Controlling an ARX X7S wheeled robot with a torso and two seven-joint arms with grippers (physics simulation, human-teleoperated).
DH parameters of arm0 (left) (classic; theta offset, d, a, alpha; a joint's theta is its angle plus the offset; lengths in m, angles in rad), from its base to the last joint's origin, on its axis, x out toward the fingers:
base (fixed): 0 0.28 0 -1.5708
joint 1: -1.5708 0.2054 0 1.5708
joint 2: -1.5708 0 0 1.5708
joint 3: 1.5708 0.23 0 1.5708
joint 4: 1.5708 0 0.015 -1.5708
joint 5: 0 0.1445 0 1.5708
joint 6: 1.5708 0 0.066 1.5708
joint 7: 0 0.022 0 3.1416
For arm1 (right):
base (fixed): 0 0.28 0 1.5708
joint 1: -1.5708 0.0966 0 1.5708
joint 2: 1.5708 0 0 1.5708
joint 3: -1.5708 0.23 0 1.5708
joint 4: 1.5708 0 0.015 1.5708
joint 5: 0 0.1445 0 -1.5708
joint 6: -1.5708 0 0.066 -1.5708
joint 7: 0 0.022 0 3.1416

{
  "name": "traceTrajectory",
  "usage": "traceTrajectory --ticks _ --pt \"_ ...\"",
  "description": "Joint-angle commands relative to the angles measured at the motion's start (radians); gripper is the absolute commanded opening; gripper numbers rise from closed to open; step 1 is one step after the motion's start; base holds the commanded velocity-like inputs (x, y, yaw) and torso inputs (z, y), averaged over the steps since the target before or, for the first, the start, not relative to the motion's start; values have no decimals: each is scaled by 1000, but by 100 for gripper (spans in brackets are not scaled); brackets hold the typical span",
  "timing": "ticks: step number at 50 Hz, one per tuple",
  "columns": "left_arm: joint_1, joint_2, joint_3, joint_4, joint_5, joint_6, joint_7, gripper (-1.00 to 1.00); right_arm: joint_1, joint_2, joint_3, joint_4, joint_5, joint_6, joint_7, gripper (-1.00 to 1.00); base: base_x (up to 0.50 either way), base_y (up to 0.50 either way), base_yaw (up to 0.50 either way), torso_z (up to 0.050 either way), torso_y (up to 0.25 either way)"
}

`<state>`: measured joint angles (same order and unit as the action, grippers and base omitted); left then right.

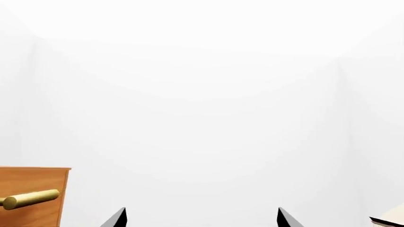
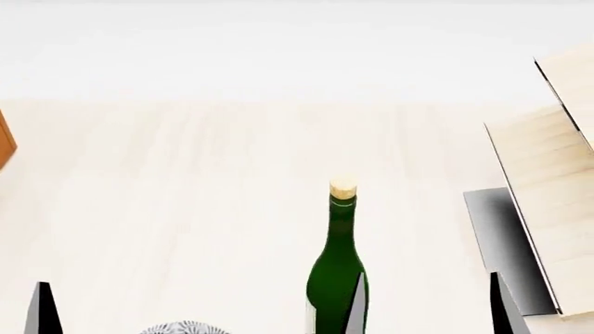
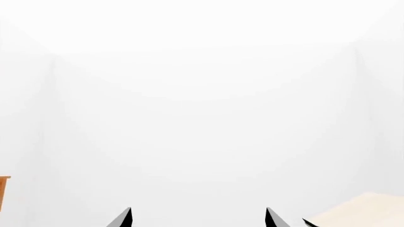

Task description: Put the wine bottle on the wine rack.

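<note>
Right gripper [image 2: 427,306] spread wide, empty, one fingertip crossing the bottle | left gripper [image 1: 200,218] wide too | bottle [image 2: 338,271] upright on table [image 2: 186,209] | rack [image 2: 547,209] at right, apart

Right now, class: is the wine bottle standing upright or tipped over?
Upright. In the head view the wine bottle rises straight from the table, cork on top, neck vertical.

A simulated home dining spot: pale wooden table [image 2: 186,209], wine rack [image 2: 547,209], brass-handled cabinet [image 1: 38,189].
</note>
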<state>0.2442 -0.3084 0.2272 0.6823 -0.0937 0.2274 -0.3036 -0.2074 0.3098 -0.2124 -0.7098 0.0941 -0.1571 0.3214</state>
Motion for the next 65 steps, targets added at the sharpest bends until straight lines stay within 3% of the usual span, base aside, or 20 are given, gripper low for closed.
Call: traceTrajectory --ticks 1,65 --pt "-3 -4 3 -5 -2 2 -4 100 5 5 -1 2 2 3 5 100 0 -102 0 0 0" --pt "-9 -25 22 -1 -2 4 -31 100 9 25 -26 8 -1 -2 27 100 0 -102 0 0 0"
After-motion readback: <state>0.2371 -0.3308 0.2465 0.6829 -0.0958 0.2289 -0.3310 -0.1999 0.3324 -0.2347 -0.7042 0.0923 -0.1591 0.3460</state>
